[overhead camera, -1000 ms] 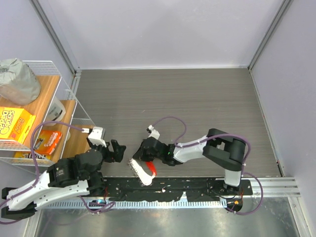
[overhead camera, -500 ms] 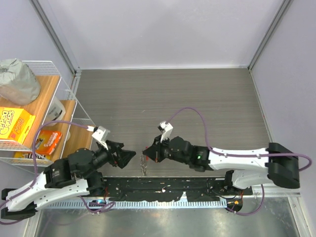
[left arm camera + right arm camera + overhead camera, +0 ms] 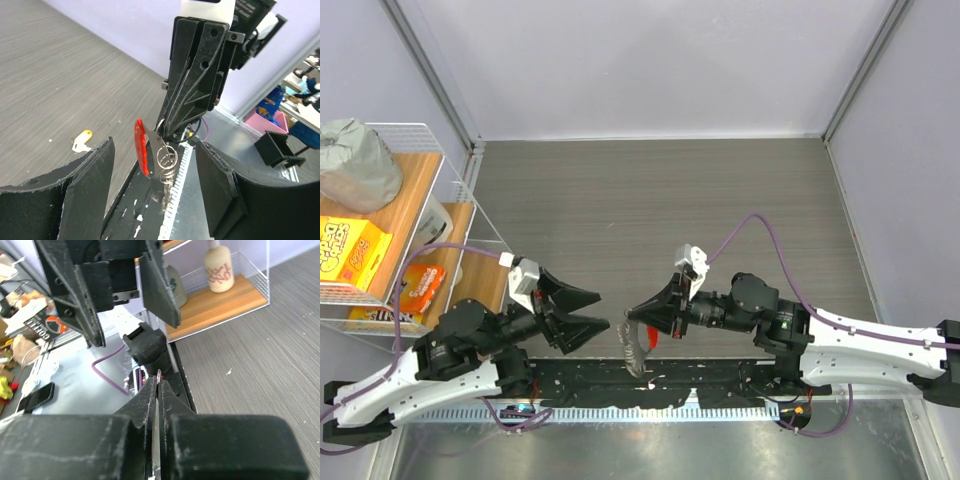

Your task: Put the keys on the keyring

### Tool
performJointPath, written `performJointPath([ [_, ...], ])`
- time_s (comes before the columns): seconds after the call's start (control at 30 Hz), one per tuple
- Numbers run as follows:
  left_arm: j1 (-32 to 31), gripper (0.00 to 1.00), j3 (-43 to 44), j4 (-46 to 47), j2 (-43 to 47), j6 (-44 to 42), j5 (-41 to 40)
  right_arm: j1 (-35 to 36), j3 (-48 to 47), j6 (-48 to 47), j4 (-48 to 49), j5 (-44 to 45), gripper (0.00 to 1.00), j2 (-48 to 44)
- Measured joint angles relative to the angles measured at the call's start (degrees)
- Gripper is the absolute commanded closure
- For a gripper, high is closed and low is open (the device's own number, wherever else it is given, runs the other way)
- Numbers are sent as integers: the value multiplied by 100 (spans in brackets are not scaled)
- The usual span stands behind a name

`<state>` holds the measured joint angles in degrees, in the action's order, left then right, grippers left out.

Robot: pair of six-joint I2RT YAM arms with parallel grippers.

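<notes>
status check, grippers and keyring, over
Left gripper open, level with the ring. Right gripper shut on silvery metal keyring with red plastic piece, dangling. Tiny yellow-headed key loose on table, unheld.

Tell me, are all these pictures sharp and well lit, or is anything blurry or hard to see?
Top external view: even, soft light and mostly sharp, but the keyring is tiny. Left wrist view: the keyring and the yellow-tagged key are clear, while the pink box far behind is blurred. Right wrist view: the right gripper fills the bottom, dark and out of focus.
</notes>
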<state>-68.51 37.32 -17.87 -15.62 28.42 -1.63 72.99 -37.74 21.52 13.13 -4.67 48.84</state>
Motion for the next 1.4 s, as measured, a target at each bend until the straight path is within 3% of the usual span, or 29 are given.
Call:
performJointPath([
  [0.27,0,41,-146,994,-479,-39,835,26,0,-350,-254,-697,95,-323],
  [0.67,0,53,-155,1650,-909,-33,1464,57,-155,-544,-254,-866,95,-398],
  [0.8,0,52,-155,1742,-977,-20,1567,87,-256,-579,-251,-881,95,-400],
  [1.13,0,36,-243,1847,-1025,7,1624,201,-529,-654,-249,-857,94,-317],
  [1.4,0,39,-243,1849,-1038,7,1641,282,-741,-710,-269,-756,95,-96],
])
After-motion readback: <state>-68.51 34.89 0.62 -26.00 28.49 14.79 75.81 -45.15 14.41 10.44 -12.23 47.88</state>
